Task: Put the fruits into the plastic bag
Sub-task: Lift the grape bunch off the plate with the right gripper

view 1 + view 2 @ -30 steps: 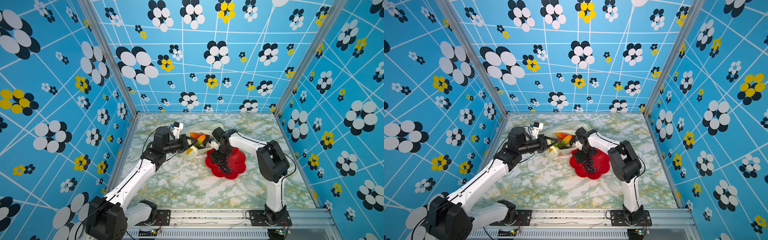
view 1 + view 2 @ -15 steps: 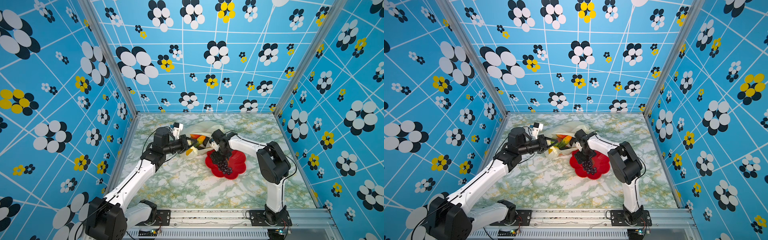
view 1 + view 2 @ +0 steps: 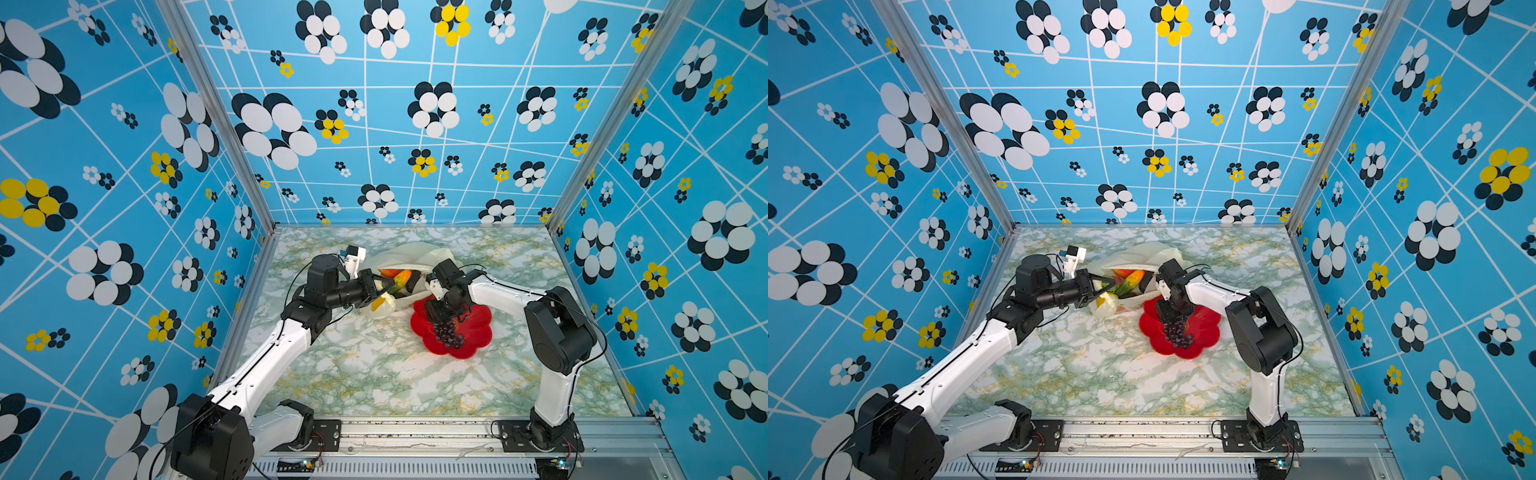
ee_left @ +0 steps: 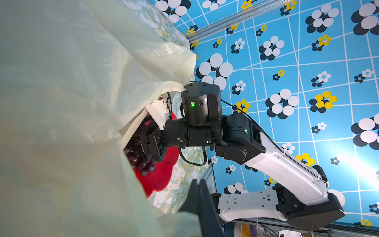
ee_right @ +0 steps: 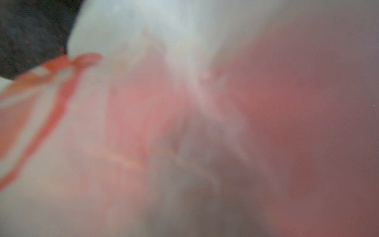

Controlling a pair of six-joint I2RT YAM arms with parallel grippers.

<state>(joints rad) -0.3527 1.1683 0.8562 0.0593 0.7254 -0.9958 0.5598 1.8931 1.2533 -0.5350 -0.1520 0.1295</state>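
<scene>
Far left, my left tool (image 3: 384,287) is pinched closed on the rim of the plastic bag (image 3: 415,255), whose mouth gapes with fruits (image 3: 399,277) inside. Right of it, my right tool (image 3: 445,312) sits on top of the grape bunch (image 3: 449,336) on the red plate (image 3: 478,332). Its view is blurred, so I cannot tell how wide it stands or whether it grips.

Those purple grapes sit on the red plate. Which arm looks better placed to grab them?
Right. The right claw is down over the grape bunch on the red plate, while the left claw is shut on the rim of the plastic bag, busy holding its mouth open.
</scene>
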